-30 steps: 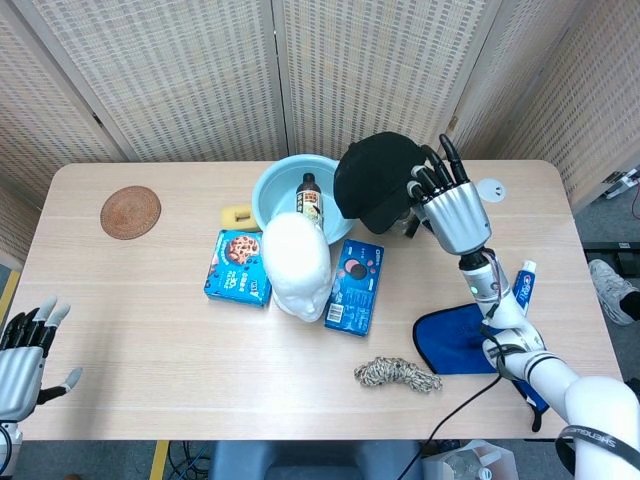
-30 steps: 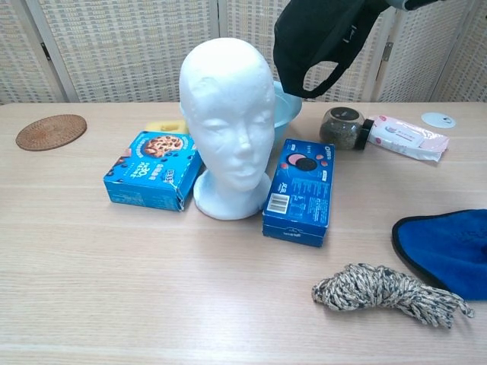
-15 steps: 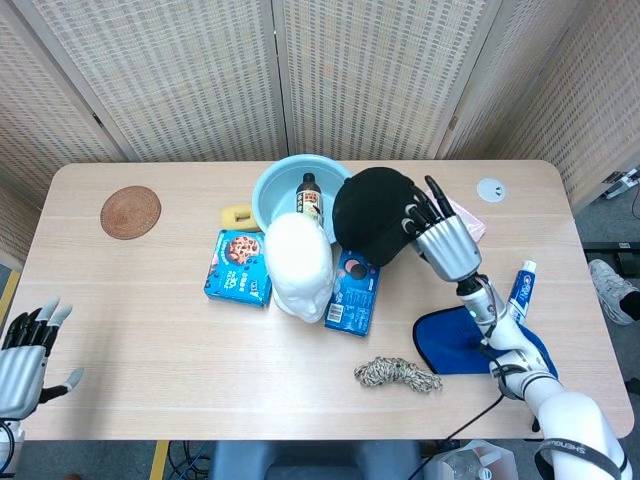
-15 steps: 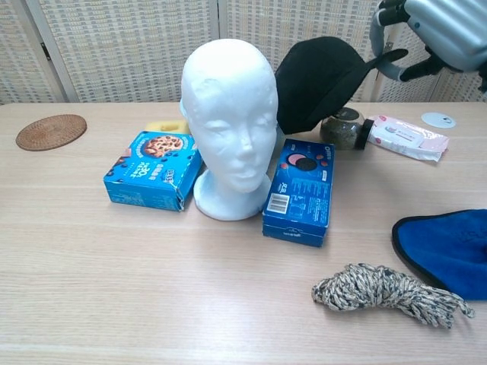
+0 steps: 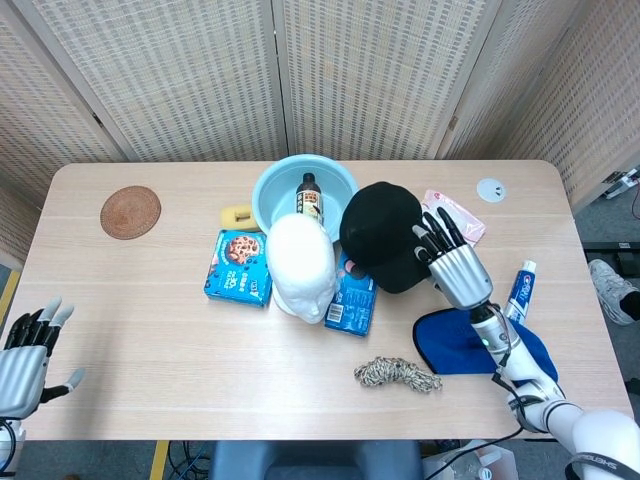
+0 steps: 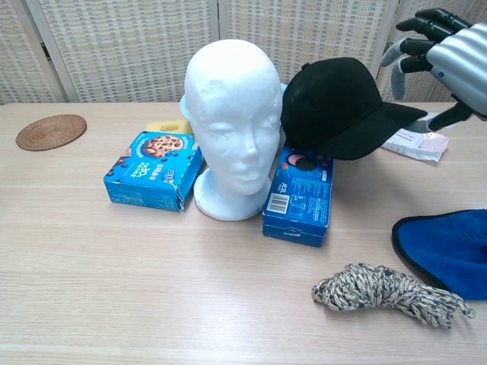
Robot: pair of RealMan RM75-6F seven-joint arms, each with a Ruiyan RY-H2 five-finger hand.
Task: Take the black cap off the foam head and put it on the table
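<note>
On the bench [image 5: 150, 330], head view: the black cap [image 5: 385, 235] lies off the foam head [image 5: 298, 265], just to its right, its crown over the upper end of the dark blue cookie box [image 5: 350, 302] and its brim turned toward the right hand [image 5: 452, 262]. That hand sits at the brim's edge with fingers extended and spread; whether any fingertip touches the brim cannot be told from above. The left hand [image 5: 25, 355] hovers at the near left corner, fingers apart, holding nothing, well apart from every object. A blue cloth [image 5: 470, 345] lies just below the right hand.

Chest view: the cap perches tilted, propped on the cookie box [image 6: 300, 190] and close beside the foam head [image 6: 232, 122], so it is judged not yet flat on the bench surface. The right hand [image 6: 441, 65] hovers beside the brim tip, fingers splayed and closed on nothing. The cap is judged light and soft in the crown, with a stiffer brim; the brim offers the firmest purchase, whereas a crown grip would crumple the fabric. A rope coil [image 6: 388, 293] lies near the front edge.
</note>
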